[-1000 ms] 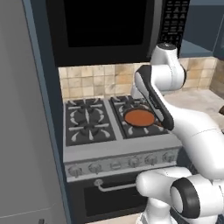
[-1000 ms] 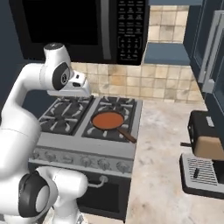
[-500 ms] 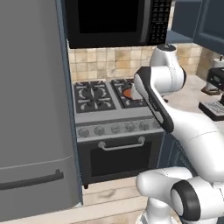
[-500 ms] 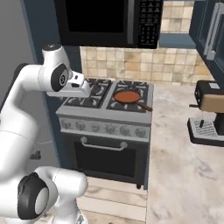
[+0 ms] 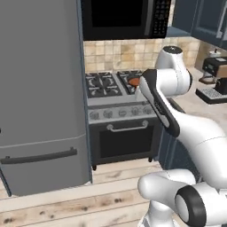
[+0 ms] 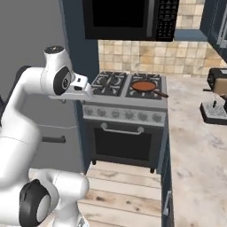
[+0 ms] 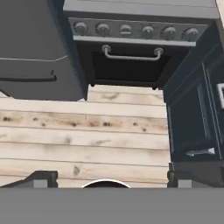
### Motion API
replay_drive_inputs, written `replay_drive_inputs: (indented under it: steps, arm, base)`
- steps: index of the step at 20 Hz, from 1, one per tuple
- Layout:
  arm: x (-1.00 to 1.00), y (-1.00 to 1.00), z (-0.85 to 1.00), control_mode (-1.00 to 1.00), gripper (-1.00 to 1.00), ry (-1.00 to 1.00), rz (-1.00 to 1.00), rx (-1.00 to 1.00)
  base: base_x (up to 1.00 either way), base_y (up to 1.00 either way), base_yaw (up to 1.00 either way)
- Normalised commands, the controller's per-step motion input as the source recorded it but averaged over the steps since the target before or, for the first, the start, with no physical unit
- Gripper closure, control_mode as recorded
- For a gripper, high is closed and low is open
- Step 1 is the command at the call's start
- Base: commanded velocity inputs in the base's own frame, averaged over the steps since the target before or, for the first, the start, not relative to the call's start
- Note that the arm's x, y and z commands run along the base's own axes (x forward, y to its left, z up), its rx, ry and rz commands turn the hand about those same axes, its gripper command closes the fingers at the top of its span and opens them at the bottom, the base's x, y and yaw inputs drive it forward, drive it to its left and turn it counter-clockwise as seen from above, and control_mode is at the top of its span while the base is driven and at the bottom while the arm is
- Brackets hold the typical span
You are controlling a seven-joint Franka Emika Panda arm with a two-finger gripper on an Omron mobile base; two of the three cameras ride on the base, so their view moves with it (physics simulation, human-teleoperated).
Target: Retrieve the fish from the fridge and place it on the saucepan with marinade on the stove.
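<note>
The fridge is seen at the far left of the left base view, tall and grey, door shut, with a dark horizontal drawer handle low on its front. In the right base view the fridge is partly covered by the white arm. Just right of it the stove is set between the fridge's dark side and the blue cabinets; its silver knob strip and oven handle face the camera. A black microwave is mounted above the stove, with a tiled backsplash behind.

The saucepan is placed on the stove's front right burner, upright, its brown handle pointed right toward the surface. The marinade is seen as a flat orange-red disc inside it. In the left base view a sliver of the saucepan is visible beside the arm. No fish can be made out; the fridge is closed.

The gripper is held in the air in front of the stove's left front corner, well apart from the saucepan, touching nothing. In the hand view the fingers are shown spread wide at the bottom corners, nothing between them, aimed down at the wooden floor before the oven door.

Further right, a pale stone surface carries a coffee machine. Dark blue cabinets are set under it.
</note>
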Motion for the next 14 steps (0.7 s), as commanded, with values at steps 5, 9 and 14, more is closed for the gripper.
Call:
replay_drive_inputs:
  steps: [5, 9, 14]
  arm:
    - [0.0, 0.0, 0.0, 1.0, -1.0, 0.0, 0.0, 0.0]
    - [0.0, 0.0, 0.0, 1.0, -1.0, 0.0, 0.0, 0.0]
    - [0.0, 0.0, 0.0, 1.0, -1.0, 0.0, 0.0, 0.0]
  base:
    - [0.07, 1.0, 0.0]
    - [0.04, 1.0, 0.01]
    - [-0.15, 1.0, 0.11]
